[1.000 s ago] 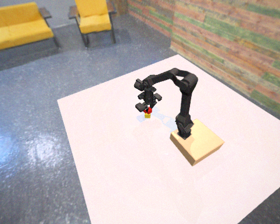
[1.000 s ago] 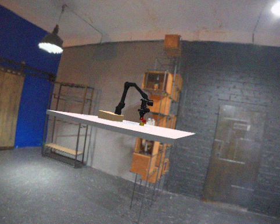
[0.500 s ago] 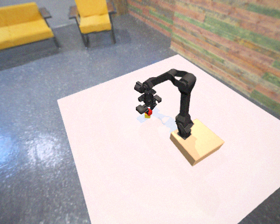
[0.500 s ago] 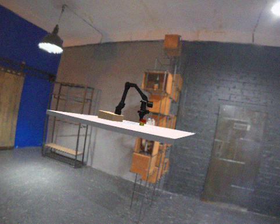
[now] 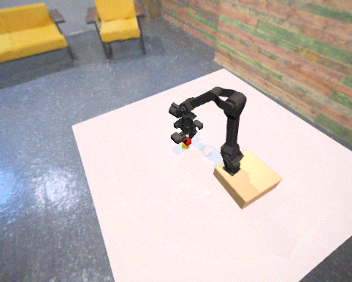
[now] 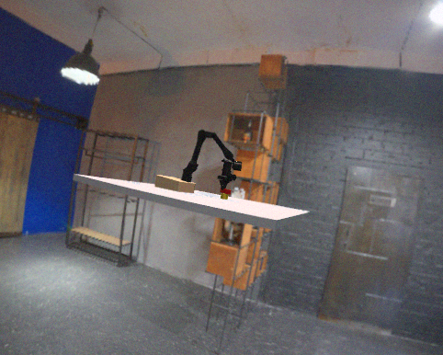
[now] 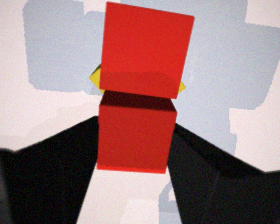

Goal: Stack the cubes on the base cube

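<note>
My gripper (image 5: 187,140) (image 6: 225,188) (image 7: 134,127) had the near red cube (image 7: 133,140) pinched by its sides, leaving its underside free for landing. The far red cube (image 7: 147,50) sat over the yellow base cube (image 5: 185,147) (image 6: 224,196) (image 7: 94,78), presumably to cap one corner, with the opposite one mine to fill.

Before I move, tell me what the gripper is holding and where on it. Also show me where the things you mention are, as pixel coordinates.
A red cube (image 7: 135,139), the lower one in the wrist view, gripped by two opposite side faces.

A pale pinkish-white surface (image 5: 152,219) (image 6: 261,209) carries a tan wooden block (image 5: 260,172) (image 6: 174,184) and, well apart from it, a yellow cube (image 5: 185,146) (image 6: 224,196) (image 7: 95,79)
</note>
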Controlling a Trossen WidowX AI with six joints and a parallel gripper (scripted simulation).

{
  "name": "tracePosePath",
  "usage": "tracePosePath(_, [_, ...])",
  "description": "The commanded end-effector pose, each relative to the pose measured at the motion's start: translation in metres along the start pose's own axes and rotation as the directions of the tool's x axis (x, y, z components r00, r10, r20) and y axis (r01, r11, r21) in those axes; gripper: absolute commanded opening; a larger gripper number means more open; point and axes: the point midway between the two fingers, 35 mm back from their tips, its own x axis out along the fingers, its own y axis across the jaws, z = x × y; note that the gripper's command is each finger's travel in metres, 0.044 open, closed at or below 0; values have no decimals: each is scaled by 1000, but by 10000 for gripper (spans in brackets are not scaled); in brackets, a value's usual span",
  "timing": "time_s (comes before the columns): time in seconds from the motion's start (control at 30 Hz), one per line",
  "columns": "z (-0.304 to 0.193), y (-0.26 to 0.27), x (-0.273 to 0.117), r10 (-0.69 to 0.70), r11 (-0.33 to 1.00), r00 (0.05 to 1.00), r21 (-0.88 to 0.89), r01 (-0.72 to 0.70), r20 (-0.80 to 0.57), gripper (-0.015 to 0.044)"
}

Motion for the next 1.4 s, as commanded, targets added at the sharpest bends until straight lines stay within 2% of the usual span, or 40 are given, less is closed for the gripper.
tracePosePath(0.0, [-1,0,1,-3,1000,1000,-7,3,-1,105])
tracePosePath(0.07, [-1,0,1,-3,1000,1000,-7,3,-1,105])
tracePosePath(0.2, [-1,0,1,-3,1000,1000,-7,3,-1,205])
tracePosePath(1.37, [0,0,-35,0,1000,1000,0,0,0,205])
